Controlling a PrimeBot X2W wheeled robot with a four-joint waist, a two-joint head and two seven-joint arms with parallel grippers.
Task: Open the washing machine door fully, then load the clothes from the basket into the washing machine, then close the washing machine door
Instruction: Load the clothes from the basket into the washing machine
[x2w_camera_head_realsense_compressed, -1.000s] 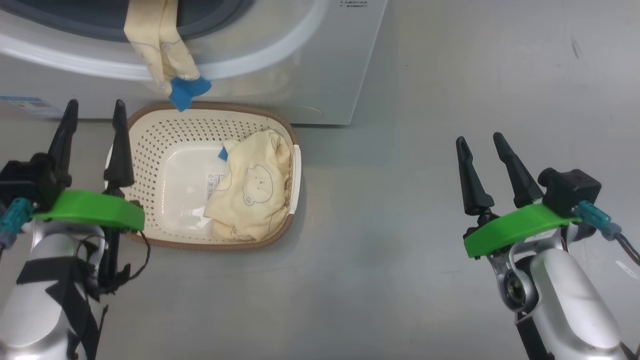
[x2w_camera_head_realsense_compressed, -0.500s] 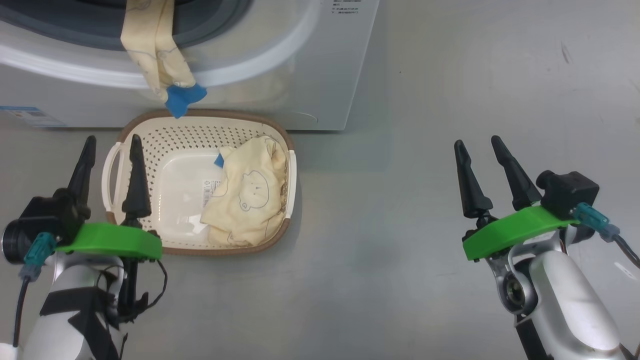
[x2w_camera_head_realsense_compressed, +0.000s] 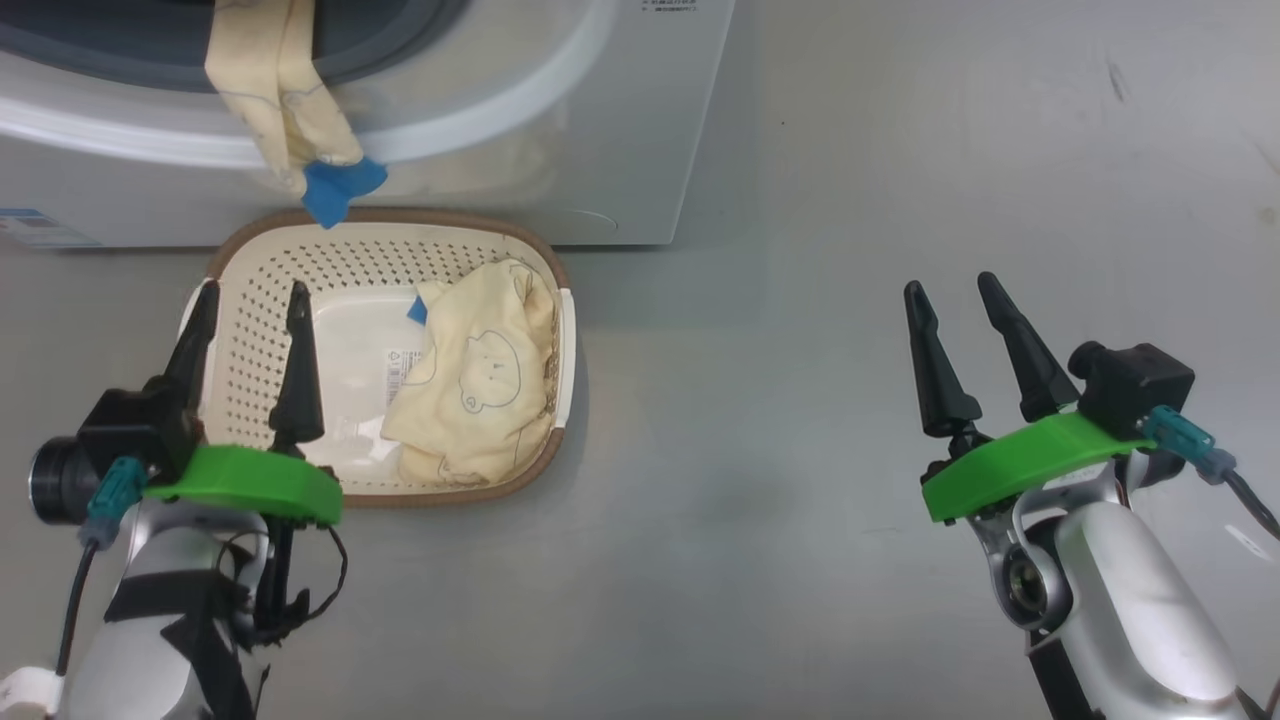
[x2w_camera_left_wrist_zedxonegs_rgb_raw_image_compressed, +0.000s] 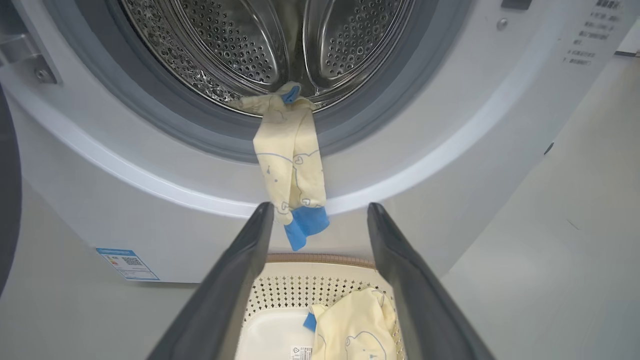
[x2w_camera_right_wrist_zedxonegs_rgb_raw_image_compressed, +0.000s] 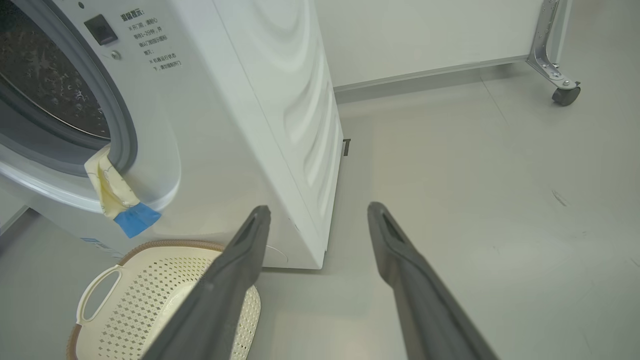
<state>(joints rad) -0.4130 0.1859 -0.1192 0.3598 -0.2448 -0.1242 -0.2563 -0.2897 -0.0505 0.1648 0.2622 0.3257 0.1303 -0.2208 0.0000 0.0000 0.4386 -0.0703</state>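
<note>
— While one of the clothes (x2w_camera_head_realsense_compressed: 275, 100) is left draped over the lip of the washing machine (x2w_camera_head_realsense_compressed: 620, 150), what risk is noted in the head view?
— Pinching at closing, or a slide back out: only its top is lodged. A second garment (x2w_camera_head_realsense_compressed: 475, 380) is seen in the basket (x2w_camera_head_realsense_compressed: 400, 260). The left gripper (x2w_camera_head_realsense_compressed: 253, 300) is held wide, empty, over the basket's left side; the right gripper (x2w_camera_head_realsense_compressed: 952, 295) wide, empty, well apart.
— Left wrist view?
— The blue cuff (x2w_camera_left_wrist_zedxonegs_rgb_raw_image_compressed: 306, 227) is framed between spread fingers (x2w_camera_left_wrist_zedxonegs_rgb_raw_image_compressed: 235, 280); a nudge could dislodge it.
— Right wrist view?
— Nothing is held.
— Changed since a second ago?
— Camera shifted; left gripper brought from beside the basket to over it. Clothes unmoved.
</note>
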